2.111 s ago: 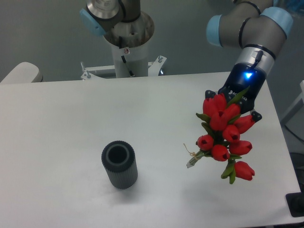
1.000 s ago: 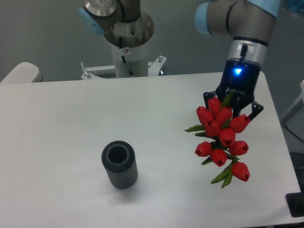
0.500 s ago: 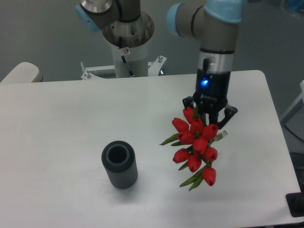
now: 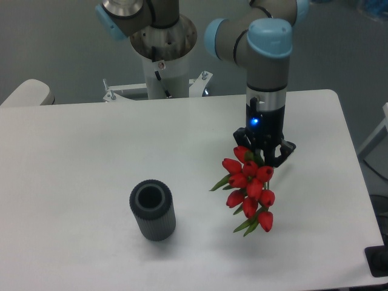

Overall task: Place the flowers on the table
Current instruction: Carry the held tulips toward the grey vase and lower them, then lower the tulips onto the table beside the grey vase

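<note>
Hanging from the gripper (image 4: 264,155), the flowers (image 4: 250,188) are staying above the table (image 4: 79,157), right of the vase (image 4: 152,210), well apart from it. The fingers are pinching the bunch at its top, and the red heads are pointing down and forward.

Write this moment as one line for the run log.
gripper: shut on flowers | flowers: held above table, not yet placed | vase: upright, left of flowers, empty
</note>
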Tool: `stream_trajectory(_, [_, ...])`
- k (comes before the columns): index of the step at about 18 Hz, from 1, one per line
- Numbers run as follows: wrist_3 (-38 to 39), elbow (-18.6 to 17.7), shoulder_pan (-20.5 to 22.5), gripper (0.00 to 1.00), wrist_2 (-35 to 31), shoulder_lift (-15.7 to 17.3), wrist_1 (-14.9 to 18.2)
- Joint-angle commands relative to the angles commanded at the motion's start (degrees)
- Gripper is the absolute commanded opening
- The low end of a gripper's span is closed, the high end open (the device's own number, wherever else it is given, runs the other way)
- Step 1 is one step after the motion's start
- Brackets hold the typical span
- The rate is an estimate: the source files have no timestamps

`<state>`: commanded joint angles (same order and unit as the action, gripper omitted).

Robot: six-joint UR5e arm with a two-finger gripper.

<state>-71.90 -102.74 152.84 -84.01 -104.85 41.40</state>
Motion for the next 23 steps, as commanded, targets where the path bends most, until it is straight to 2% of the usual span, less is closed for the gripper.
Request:
stream_trajectory(5, [0.18, -1.41, -0.09, 0.32, -4.93, -1.93, -0.09])
stream_trajectory(23, [1.05, -0.62, -1.76, 0.34, -6.34, -9.05, -0.26])
